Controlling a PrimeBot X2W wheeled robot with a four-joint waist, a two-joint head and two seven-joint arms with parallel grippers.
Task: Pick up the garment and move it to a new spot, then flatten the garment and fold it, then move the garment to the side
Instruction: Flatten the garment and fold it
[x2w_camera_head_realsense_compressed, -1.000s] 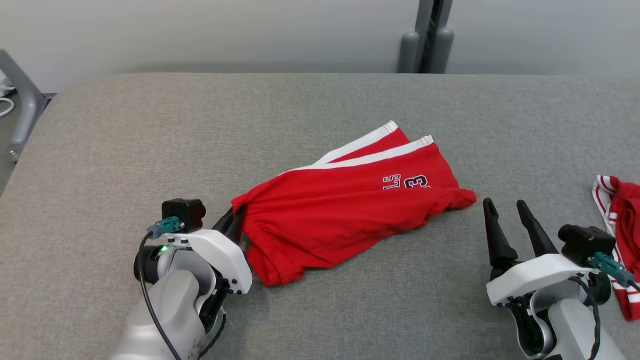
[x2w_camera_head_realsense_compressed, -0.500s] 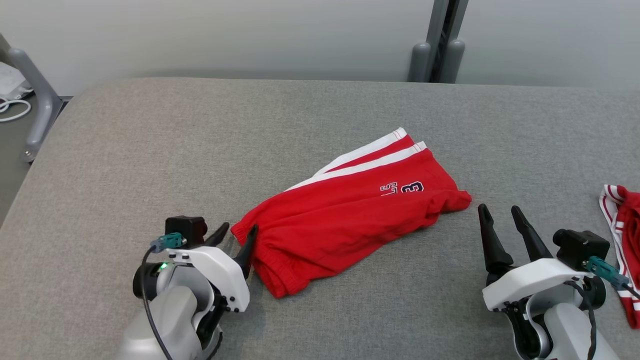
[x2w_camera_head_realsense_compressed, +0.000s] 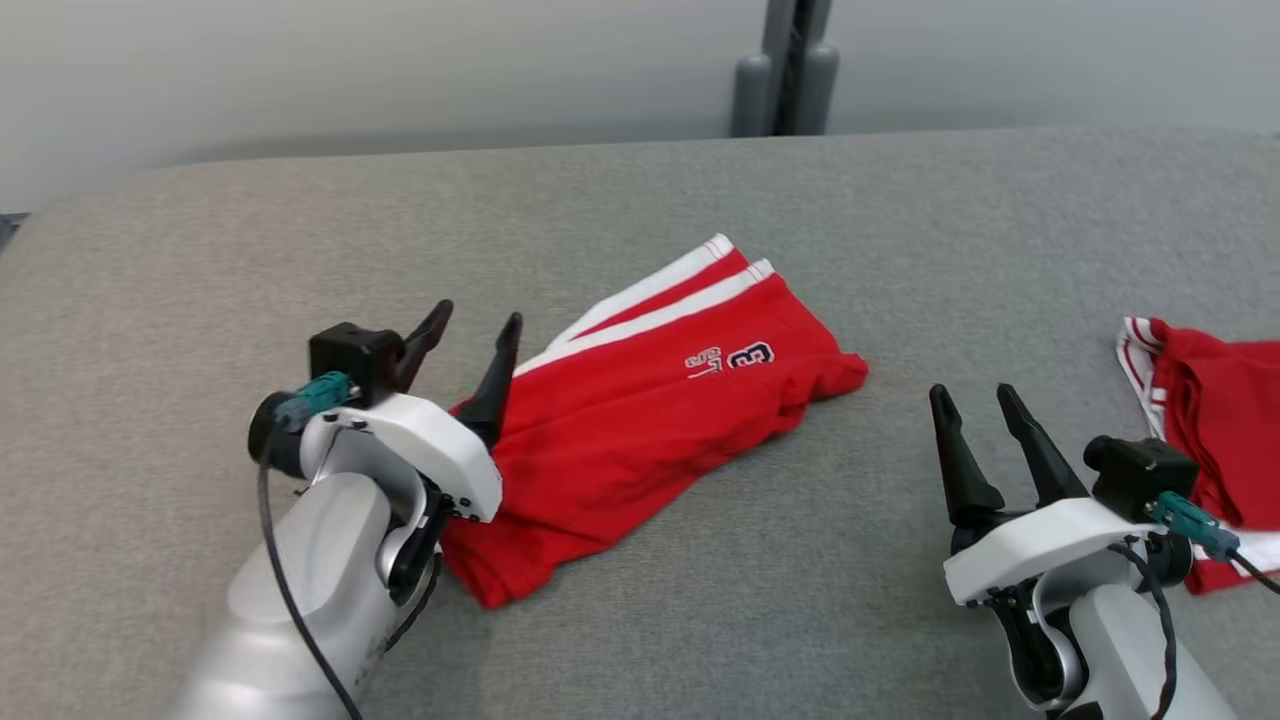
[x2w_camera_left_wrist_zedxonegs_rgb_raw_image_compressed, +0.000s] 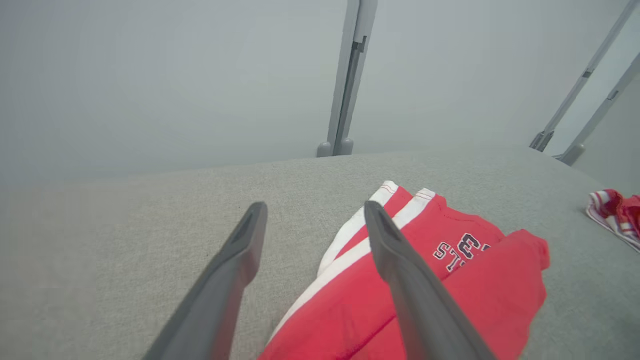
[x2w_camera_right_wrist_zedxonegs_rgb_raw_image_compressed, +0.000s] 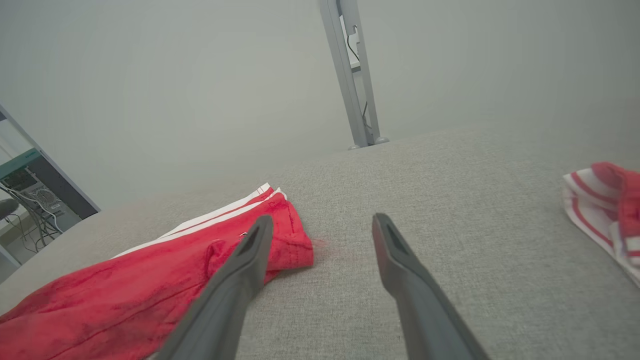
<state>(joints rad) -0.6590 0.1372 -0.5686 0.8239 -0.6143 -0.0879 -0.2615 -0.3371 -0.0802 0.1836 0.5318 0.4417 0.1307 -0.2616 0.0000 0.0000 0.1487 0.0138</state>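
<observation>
Red shorts (x2w_camera_head_realsense_compressed: 660, 400) with white side stripes lie folded near the middle of the grey padded table (x2w_camera_head_realsense_compressed: 250, 240). Left gripper (x2w_camera_head_realsense_compressed: 477, 313) hovers over their near-left end, fingers spread and holding nothing. Right gripper (x2w_camera_head_realsense_compressed: 972, 391) stands just right of the shorts, also spread, clear of the cloth. Another red-and-white garment (x2w_camera_head_realsense_compressed: 1190, 400) lies at the far right.

My left pincer (x2w_camera_head_realsense_compressed: 479, 312), right pincer (x2w_camera_head_realsense_compressed: 971, 390): two long dark tapered fingers each. White wrist shells (x2w_camera_head_realsense_compressed: 430, 445), silver-grey forearms (x2w_camera_head_realsense_compressed: 310, 560), black camera blocks (x2w_camera_head_realsense_compressed: 350, 352), teal connectors (x2w_camera_head_realsense_compressed: 318, 390), black cables (x2w_camera_head_realsense_compressed: 272, 560), dark screws (x2w_camera_head_realsense_compressed: 466, 504).
</observation>
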